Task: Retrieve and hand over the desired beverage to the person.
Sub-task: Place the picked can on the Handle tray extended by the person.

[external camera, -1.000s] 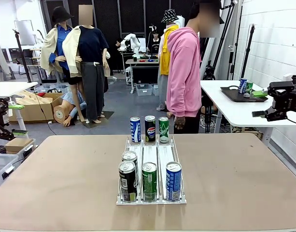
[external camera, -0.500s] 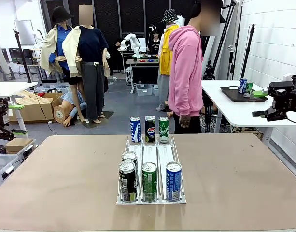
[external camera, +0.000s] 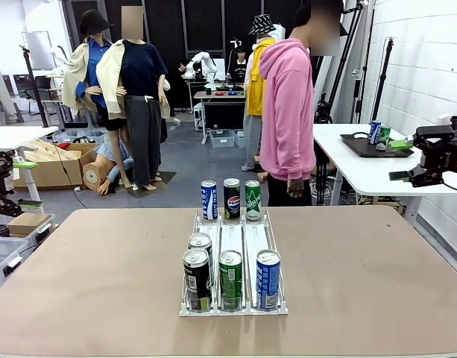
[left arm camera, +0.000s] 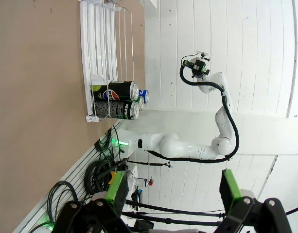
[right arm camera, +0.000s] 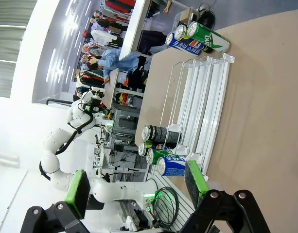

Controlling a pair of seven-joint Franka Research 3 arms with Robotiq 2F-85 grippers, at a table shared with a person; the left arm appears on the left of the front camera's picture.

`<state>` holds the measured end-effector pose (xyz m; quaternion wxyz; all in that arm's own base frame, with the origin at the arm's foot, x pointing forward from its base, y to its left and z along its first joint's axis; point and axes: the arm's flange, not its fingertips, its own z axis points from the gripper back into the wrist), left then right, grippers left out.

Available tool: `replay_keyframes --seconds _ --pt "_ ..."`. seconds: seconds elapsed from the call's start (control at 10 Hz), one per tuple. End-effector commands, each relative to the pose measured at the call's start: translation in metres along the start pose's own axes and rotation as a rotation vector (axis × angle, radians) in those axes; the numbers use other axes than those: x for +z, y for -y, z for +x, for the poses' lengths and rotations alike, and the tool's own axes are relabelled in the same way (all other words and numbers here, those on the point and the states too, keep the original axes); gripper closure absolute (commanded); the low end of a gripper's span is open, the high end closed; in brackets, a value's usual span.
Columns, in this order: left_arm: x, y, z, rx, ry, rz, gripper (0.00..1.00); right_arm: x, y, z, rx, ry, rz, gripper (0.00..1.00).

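A white wire rack (external camera: 234, 237) stands mid-table with several drink cans in its lanes. At its near end are a black can (external camera: 197, 280), a green can (external camera: 230, 279) and a blue can (external camera: 268, 279). A blue can (external camera: 208, 200), a Pepsi can (external camera: 232, 198) and a green can (external camera: 253, 200) stand at the far end. The person (external camera: 287, 112) in a pink hoodie stands side-on beyond the far edge. My left gripper (external camera: 25, 183) (left arm camera: 173, 194) hangs open off the table's left. My right gripper (external camera: 398, 160) (right arm camera: 137, 187) hangs open off the right. Both are far from the rack (left arm camera: 97, 48) (right arm camera: 202, 97).
The tan table (external camera: 101, 268) is bare on both sides of the rack. A white side table (external camera: 362, 168) at the back right carries a dark tray with more cans. Boxes (external camera: 45, 164) and other tables stand behind.
The person has shifted a little to the right behind the far cans, the hand swinging along. Neither arm nor any can has moved.
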<state>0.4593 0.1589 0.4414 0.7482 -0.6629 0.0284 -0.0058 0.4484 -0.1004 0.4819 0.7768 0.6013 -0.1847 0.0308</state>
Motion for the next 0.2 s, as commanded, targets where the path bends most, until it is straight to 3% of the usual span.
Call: replay_keyframes --seconds 0.0,0.1 --pt "-0.0002 0.002 0.0002 0.001 0.011 0.001 0.0 -0.0008 -0.0002 0.002 -0.015 -0.002 -0.017 0.0" --pt "-0.0002 0.002 0.0002 0.001 0.011 0.001 0.0 -0.0008 -0.0002 0.002 -0.015 -0.002 -0.017 0.0"
